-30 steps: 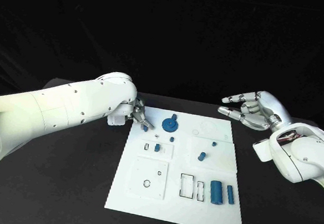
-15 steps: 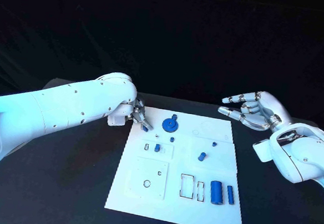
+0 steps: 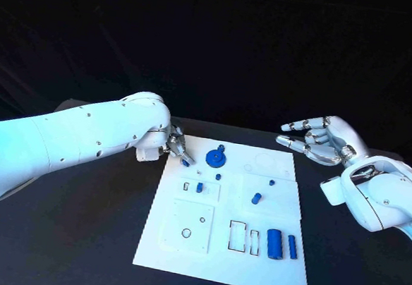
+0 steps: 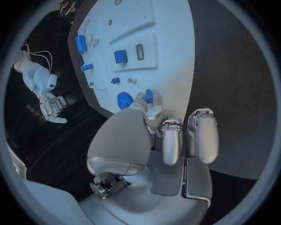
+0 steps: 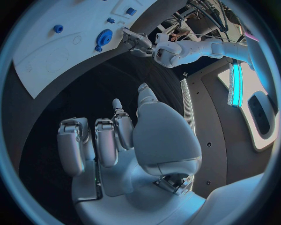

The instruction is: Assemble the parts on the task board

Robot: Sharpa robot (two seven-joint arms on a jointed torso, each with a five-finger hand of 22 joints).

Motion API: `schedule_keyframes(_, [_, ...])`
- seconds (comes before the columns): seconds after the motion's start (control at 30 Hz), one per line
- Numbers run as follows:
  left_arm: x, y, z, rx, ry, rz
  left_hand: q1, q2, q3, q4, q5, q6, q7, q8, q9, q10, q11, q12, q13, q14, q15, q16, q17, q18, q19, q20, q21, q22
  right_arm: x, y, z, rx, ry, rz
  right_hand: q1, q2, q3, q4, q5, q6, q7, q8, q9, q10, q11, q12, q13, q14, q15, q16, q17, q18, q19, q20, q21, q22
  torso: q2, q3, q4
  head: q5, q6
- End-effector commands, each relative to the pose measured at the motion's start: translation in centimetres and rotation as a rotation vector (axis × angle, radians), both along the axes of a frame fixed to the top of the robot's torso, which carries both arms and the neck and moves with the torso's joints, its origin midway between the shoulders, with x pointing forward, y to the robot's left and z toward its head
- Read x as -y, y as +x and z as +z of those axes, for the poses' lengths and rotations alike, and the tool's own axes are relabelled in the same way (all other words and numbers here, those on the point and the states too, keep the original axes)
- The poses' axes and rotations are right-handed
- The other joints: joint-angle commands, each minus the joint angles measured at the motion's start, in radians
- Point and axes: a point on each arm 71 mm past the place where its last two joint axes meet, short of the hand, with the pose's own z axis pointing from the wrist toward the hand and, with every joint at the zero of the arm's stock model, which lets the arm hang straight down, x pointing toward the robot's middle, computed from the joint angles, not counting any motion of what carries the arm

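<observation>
I see a small blue part [image 4: 149, 95] pinched at the fingertips of my left hand [image 3: 175, 145], with the remaining fingers [image 4: 201, 136] curled beside it. That hand sits at the far left corner of the task board [image 3: 176, 252], and the pinched piece [image 3: 184, 162] is right at the board's edge; I cannot tell whether it touches the surface. Just beside the fingertips, toward the board's middle, lies the round blue gear [image 3: 217, 160] with a small blue knob at its far side. A little nearer to me than the hand are a small blue peg [image 3: 219, 177] and a short blue block [image 3: 200, 187] standing by a rectangular slot. Farther across from the hand, in the middle of the board, I see a slanted blue pin [image 3: 256, 199] and a tiny blue stub [image 3: 272, 183]. Well away from the hand, near the board's close right corner, a large blue cylinder [image 3: 275, 244] lies next to a slimmer blue bar [image 3: 293, 247], both beside two outlined rectangular recesses.

My right hand [image 3: 317, 143] hangs above the black table [image 3: 70, 238] beyond the board's far right corner, palm turned inward, fingers apart and loosely bent, holding nothing. From its wrist camera the fingers [image 5: 105, 140] are spread with only dark table behind them.
</observation>
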Motion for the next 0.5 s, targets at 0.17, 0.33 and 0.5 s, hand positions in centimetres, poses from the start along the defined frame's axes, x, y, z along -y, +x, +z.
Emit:
schedule_keyframes(0.17, [0.0, -1.1, 0.4, 0.006, -0.053, 0.027, 0.013, 0.013, 0.053, -0.023, 0.000, -0.004, -0.009, 0.018, 0.037, 0.001, -0.001, -0.007, -0.010, 0.103, -0.005, 0.003, 0.263, 0.003, 0.024, -0.009, -0.002, 0.121, -0.1, 0.0, -0.1, -0.006, -0.003, 0.016, -0.002, 0.007, -0.005, -0.002, 0.004, -0.003, -0.005, 0.000, 0.001, -0.004, 0.003, -0.005, 0.121, 0.086, 0.002, -0.004, 0.179, 0.010, 0.069, 0.004, -0.004, 0.197, -0.002, 0.0015, 0.0018, 0.005, -0.001])
schedule_keyframes(0.33, [0.0, -2.1, 0.8, 0.063, -0.030, 0.022, 0.004, 0.005, 0.074, -0.013, 0.000, -0.011, -0.012, 0.035, 0.055, 0.001, -0.004, -0.009, -0.015, 0.103, -0.007, 0.003, 0.263, 0.003, 0.025, -0.011, 0.000, 0.124, 0.0, 0.0, -0.2, -0.008, -0.003, 0.014, -0.002, 0.008, -0.006, -0.002, 0.004, -0.003, -0.005, 0.001, 0.001, -0.004, 0.003, -0.005, 0.121, 0.086, 0.002, -0.004, 0.179, 0.011, 0.068, 0.004, -0.004, 0.196, -0.004, 0.0032, 0.0049, 0.003, -0.001])
schedule_keyframes(0.5, [0.2, -3.2, 0.5, 0.104, -0.022, 0.007, 0.002, -0.001, 0.084, -0.009, 0.000, -0.015, -0.013, 0.042, 0.062, 0.000, -0.004, -0.009, -0.018, 0.103, -0.008, 0.003, 0.263, 0.002, 0.026, -0.012, 0.002, 0.126, 0.0, 0.0, -0.2, -0.009, -0.002, 0.014, -0.002, 0.008, -0.006, -0.001, 0.004, -0.003, -0.005, 0.001, 0.001, -0.004, 0.003, -0.005, 0.121, 0.086, 0.002, -0.005, 0.178, 0.011, 0.068, 0.004, -0.005, 0.196, -0.005, 0.0042, 0.0074, -0.001, -0.003])
